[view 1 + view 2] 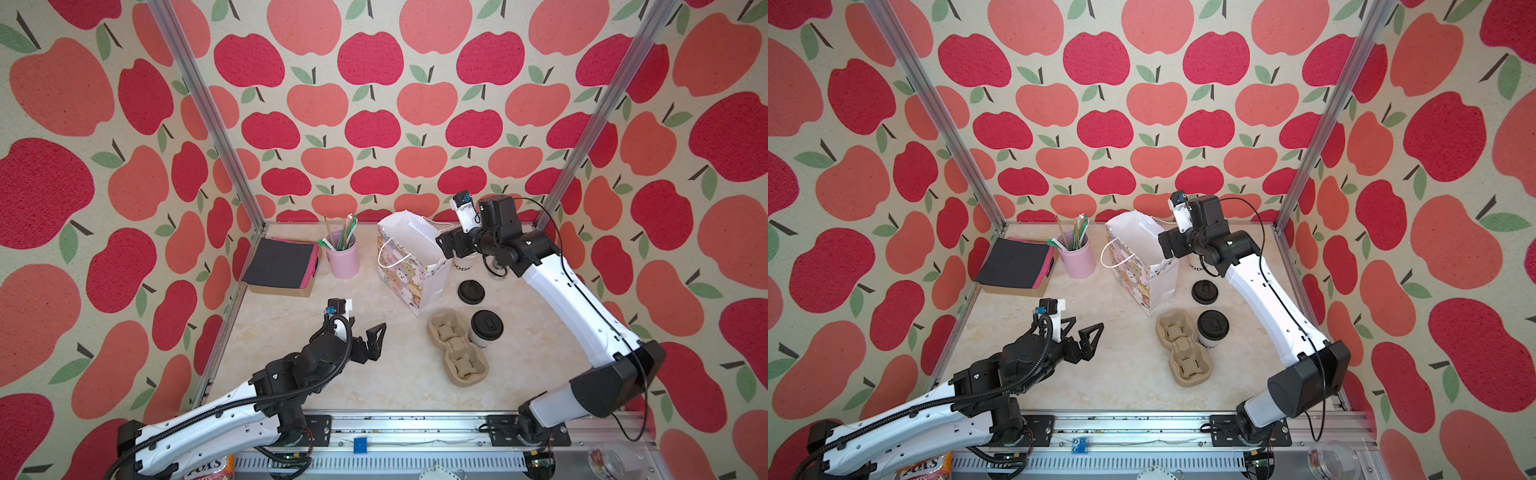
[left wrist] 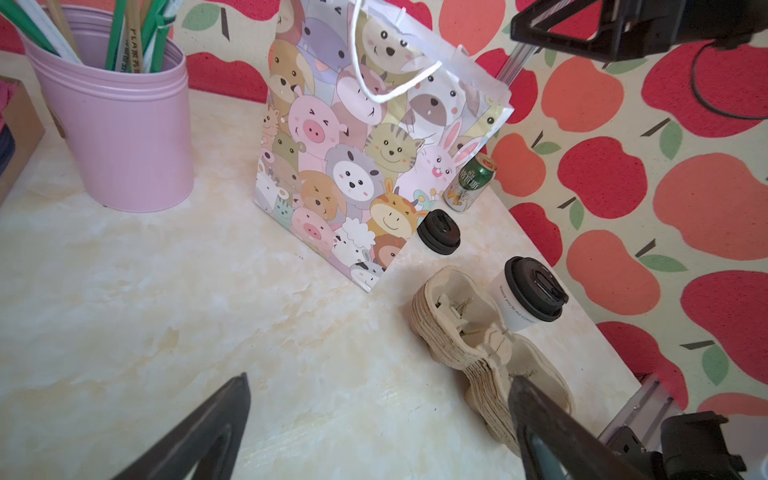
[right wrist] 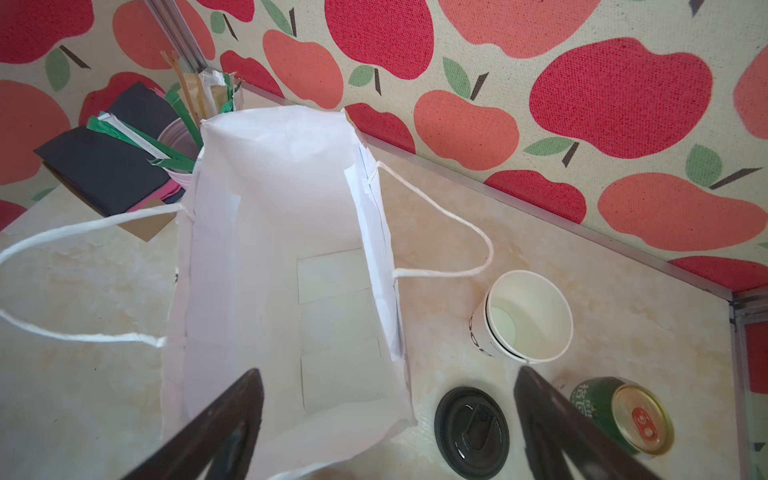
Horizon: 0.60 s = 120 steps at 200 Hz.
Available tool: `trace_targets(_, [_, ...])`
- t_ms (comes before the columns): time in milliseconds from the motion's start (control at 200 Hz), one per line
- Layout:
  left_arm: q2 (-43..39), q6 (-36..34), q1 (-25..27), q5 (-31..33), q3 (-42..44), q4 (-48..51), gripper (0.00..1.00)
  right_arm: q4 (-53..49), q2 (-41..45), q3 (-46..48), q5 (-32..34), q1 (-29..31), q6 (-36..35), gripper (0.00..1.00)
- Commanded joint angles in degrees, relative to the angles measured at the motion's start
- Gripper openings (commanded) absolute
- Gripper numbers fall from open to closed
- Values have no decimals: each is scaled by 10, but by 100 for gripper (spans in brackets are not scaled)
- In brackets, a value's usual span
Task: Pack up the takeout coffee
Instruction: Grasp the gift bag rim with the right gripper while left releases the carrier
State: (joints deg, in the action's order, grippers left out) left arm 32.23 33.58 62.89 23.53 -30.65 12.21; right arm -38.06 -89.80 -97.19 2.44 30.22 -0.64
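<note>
Napkin box (image 1: 280, 266): back left of the table (image 1: 332, 386), with dark napkins on top.
Pink cup (image 1: 344, 259): upright just right of the box, holding wrapped straws and stirrers.
Left gripper (image 1: 1088, 324): jaws spread wide with nothing between them. It is above bare table in front of the pink cup, pointing toward the carriers and well apart from the coffee.
Paper bag (image 1: 411, 270): upright at the middle back, cartoon animals on the outside. Its mouth is open and the right wrist view shows the white inside down to the floor.
Right gripper (image 3: 388, 372): jaws wide, holding nothing, above the bag's right edge. One finger is over the bag's inside, the other over the table past the loose lid.
Cup carriers (image 1: 457, 353): a stack of pulp two-cup trays lying flat in front of the bag's right corner.
Open cups (image 3: 525, 316): nested white cups without a lid, upright just right of the bag.
Loose lid (image 1: 471, 291): black, flat on the table near the bag's front corner.
Takeout coffee (image 1: 485, 330): upright on the table with its black lid on, outside the bag and in neither gripper. It stands against the right side of the carrier stack, probably touching it, though the angle leaves that unsure.
Green can (image 3: 621, 415): farthest right, near the open cups.
</note>
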Motion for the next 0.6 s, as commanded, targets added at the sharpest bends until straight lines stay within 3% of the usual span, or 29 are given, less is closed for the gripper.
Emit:
trace_targets(0, [-43,-37,2,-30,10,1,99,-37,-44,-51,1,-5,-33,91])
trace_targets(170, [-105,-1,2,-65,21,87,99,-49,-116,-106,-20,-6,-37,80])
trace_targets(390, [-154,16,1,-57,42,97,99,-81,-193,-172,-42,-4,-36,54])
trace_targets(595, [-154,13,1,-37,31,112,99,-70,-197,-172,-55,11,-41,17])
